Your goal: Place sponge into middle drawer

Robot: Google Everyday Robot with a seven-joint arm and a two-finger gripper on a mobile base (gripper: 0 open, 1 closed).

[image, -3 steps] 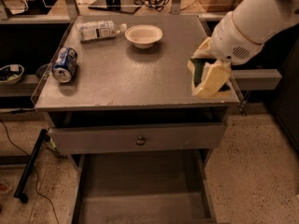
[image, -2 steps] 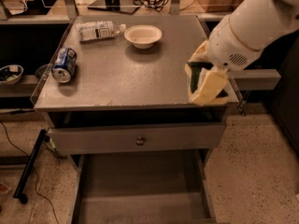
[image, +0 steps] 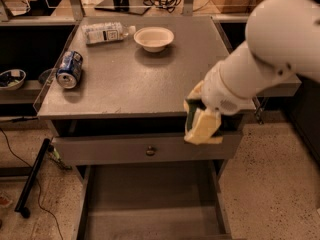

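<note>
My gripper (image: 201,120) hangs at the table's front right corner, in front of the right end of the knobbed drawer front, and is shut on the sponge (image: 191,114). Only the sponge's dark green face and a strip of yellow foam show between the cream fingers (image: 206,129). The middle drawer (image: 150,204) stands pulled out below, a wide grey tray with a bare floor. The gripper is above the drawer's right back part, well clear of its floor. The white arm (image: 260,59) reaches in from the upper right.
On the grey table top (image: 150,79) stand a white bowl (image: 154,37), a lying plastic bottle (image: 106,32) and a blue can (image: 69,69) on its side. The upper drawer with a small round knob (image: 150,150) is slightly out. A black pole (image: 32,179) lies on the floor at left.
The arm has carried the sponge from above the table's right edge forward and down, over the front edge, to in front of the knobbed drawer.
</note>
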